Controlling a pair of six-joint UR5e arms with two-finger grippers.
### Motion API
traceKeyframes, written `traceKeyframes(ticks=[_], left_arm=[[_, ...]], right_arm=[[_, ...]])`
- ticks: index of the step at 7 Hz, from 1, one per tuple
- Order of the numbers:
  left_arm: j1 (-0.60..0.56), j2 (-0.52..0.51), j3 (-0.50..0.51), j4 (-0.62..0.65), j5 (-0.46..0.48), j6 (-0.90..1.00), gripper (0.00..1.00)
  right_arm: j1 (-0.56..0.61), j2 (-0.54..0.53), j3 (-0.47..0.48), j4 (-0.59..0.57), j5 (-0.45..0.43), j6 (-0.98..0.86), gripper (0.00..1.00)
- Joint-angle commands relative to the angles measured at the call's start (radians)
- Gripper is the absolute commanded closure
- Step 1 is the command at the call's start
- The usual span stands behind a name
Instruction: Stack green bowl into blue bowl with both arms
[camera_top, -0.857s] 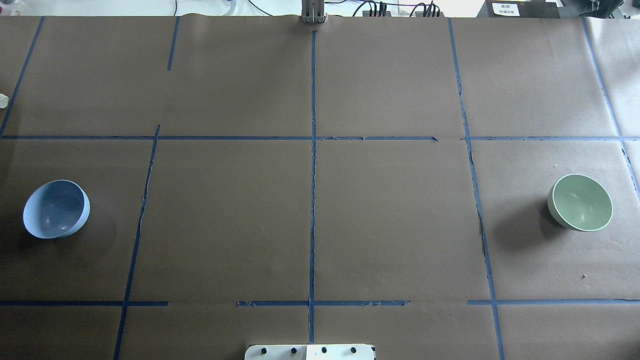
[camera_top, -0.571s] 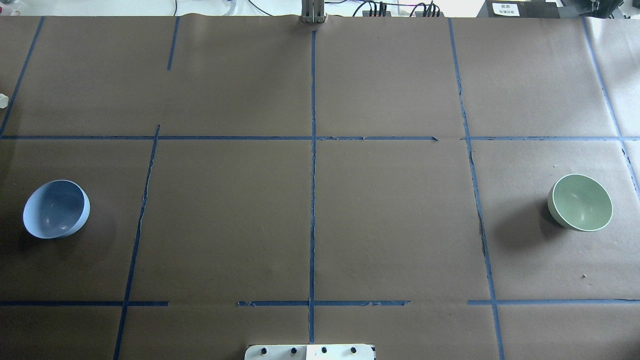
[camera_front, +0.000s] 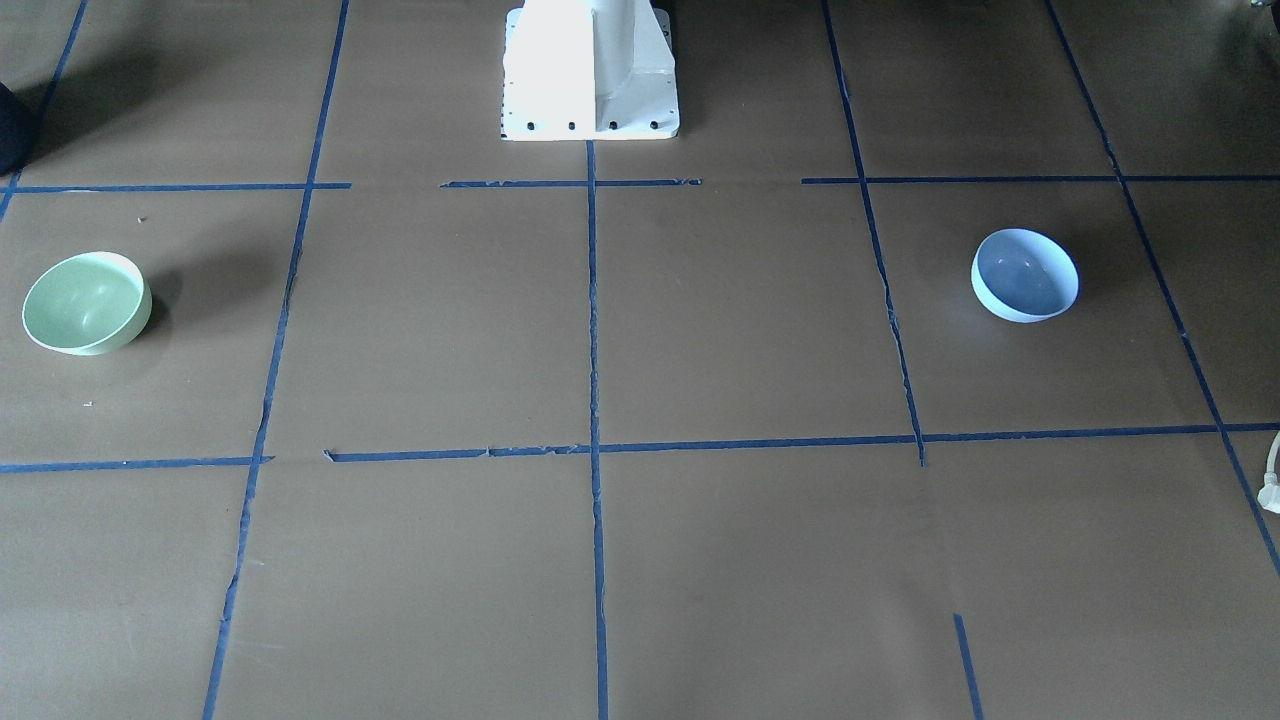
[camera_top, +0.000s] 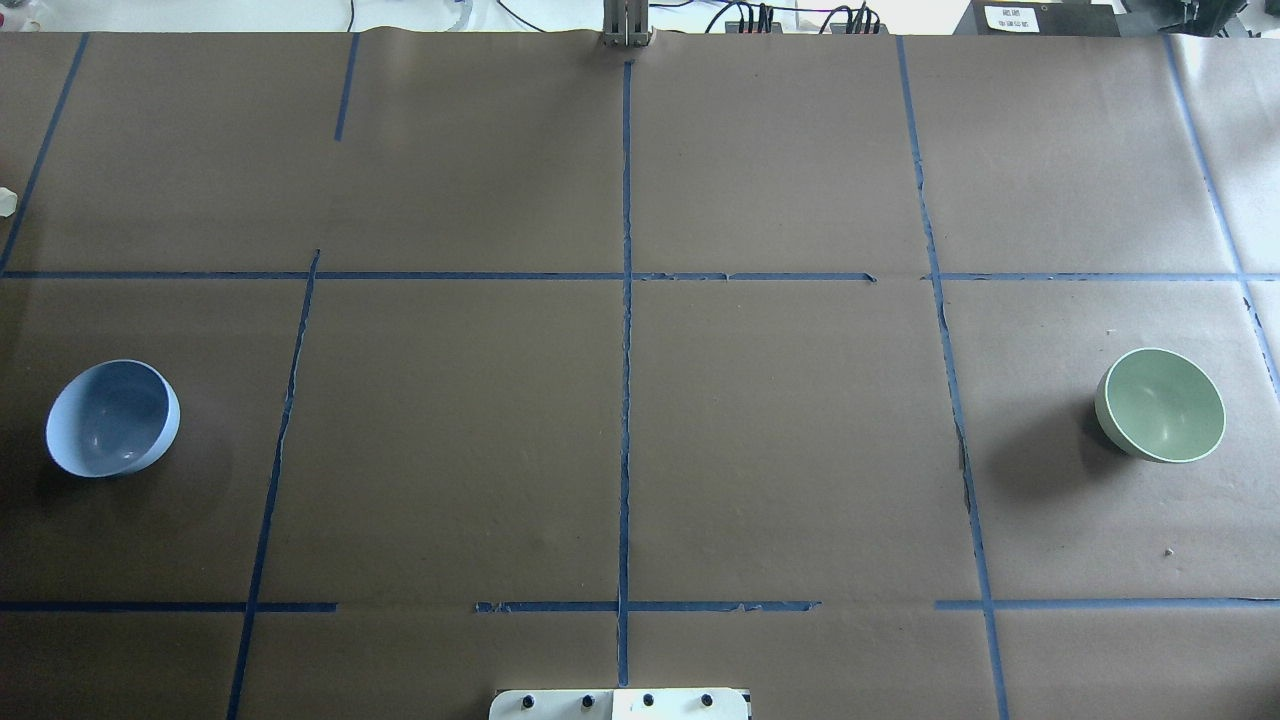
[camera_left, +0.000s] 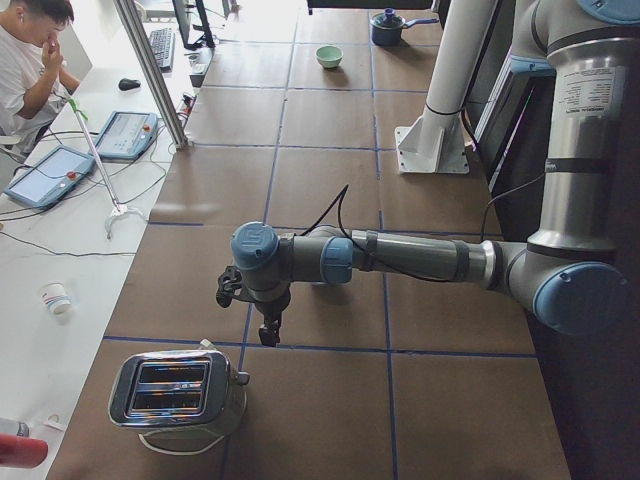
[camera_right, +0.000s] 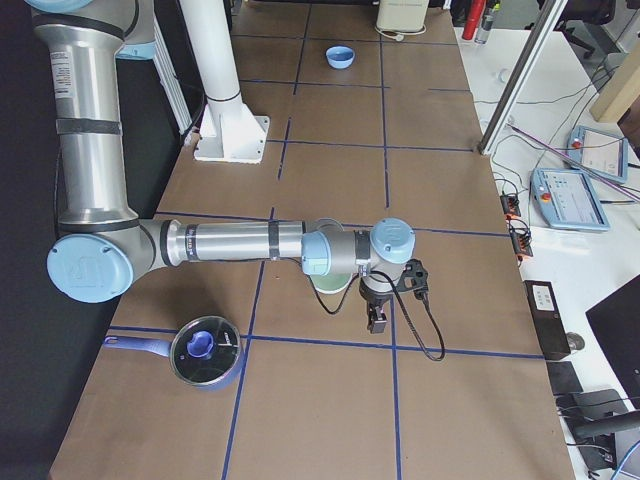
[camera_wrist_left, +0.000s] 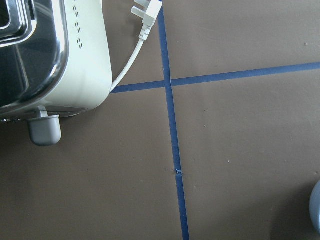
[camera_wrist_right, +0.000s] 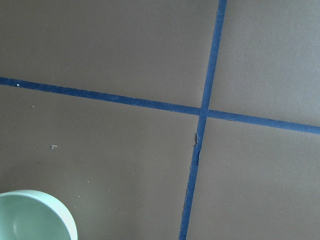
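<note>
The green bowl (camera_top: 1160, 405) stands upright at the table's right end; it also shows in the front view (camera_front: 85, 303) and at the right wrist view's lower left corner (camera_wrist_right: 30, 217). The blue bowl (camera_top: 112, 418) stands upright at the left end, also in the front view (camera_front: 1025, 275). My left gripper (camera_left: 268, 330) shows only in the left side view, pointing down near a toaster; I cannot tell whether it is open. My right gripper (camera_right: 377, 318) shows only in the right side view, pointing down just beside the green bowl (camera_right: 330, 292); I cannot tell whether it is open.
A chrome toaster (camera_left: 175, 390) with its white plug (camera_wrist_left: 147, 17) stands past the blue bowl at the left end. A blue pot with a glass lid (camera_right: 205, 352) sits at the right end. The white pedestal (camera_front: 590, 70) stands at the robot's edge.
</note>
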Motion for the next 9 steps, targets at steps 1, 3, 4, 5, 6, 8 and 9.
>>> traceKeyframes(ticks=[1,3,4,5,6,8,9], left_arm=[[0.000,0.000,0.010,0.000,-0.001,0.010,0.00],[-0.001,0.025,0.020,-0.016,-0.005,0.003,0.00],[-0.001,0.022,0.049,-0.019,-0.013,0.003,0.00],[0.000,0.023,0.027,-0.081,-0.013,0.000,0.00],[0.009,0.031,0.027,-0.170,-0.048,-0.032,0.00],[0.198,0.042,0.060,-0.395,-0.054,-0.253,0.00],[0.272,0.042,0.112,-0.557,-0.048,-0.404,0.00]], right_arm=[[0.000,-0.003,-0.001,-0.002,0.000,0.002,0.00],[0.000,-0.006,-0.005,-0.002,0.002,0.000,0.00],[0.000,-0.006,-0.003,-0.002,0.002,0.002,0.00],[0.000,-0.004,0.009,-0.002,0.005,0.019,0.00],[-0.002,-0.001,0.026,0.000,0.005,0.099,0.00],[-0.008,-0.004,0.044,0.002,0.005,0.099,0.00],[-0.009,-0.009,0.061,0.002,0.005,0.099,0.00]])
